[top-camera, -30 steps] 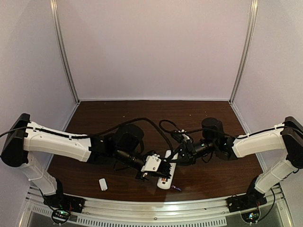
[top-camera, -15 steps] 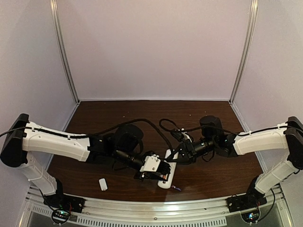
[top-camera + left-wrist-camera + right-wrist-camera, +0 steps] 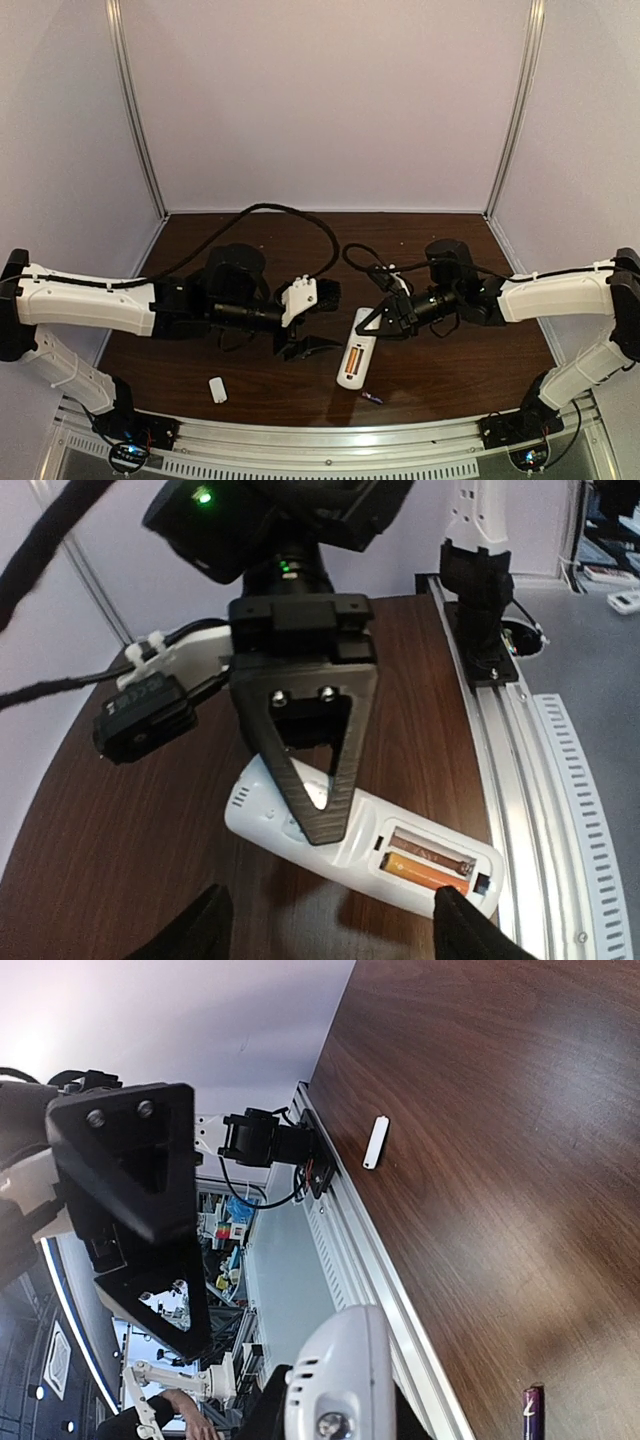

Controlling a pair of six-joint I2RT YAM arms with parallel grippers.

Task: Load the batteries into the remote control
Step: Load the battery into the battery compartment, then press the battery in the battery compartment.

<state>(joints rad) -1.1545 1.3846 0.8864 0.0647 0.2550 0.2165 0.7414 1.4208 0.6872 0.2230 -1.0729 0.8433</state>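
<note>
Left gripper (image 3: 328, 318): jaws spread, holding nothing, drawn back to the left of the remote control (image 3: 355, 372). A moment ago it was closed down over the battery bay (image 3: 425, 842). This reads as a release after seating a cell.

From the near rail (image 3: 330, 440) outward:

1. Purple-blue battery (image 3: 372, 398): loose on the table (image 3: 250, 240), just inside the rail and close by the remote's near end. Not yet loaded.
2. Small white piece (image 3: 217, 389): flat on the wood, well off to the left, apart from everything else. Possibly the bay's cover, but too small to tell.
3. Remote control: held up off the table roughly centre, bay side up, the open bay at the end toward the rail.
4. Orange battery (image 3: 425, 868): lying in one slot of the bay. The slot beside it looks empty, though it is dim in there.
5. Right gripper (image 3: 368, 325): pressed together on the remote's far end, steadying it; no change over the last second.

Standing: one cell in, one to go. The left arm is free, so fetching the purple-blue cell looks like the next job.
</note>
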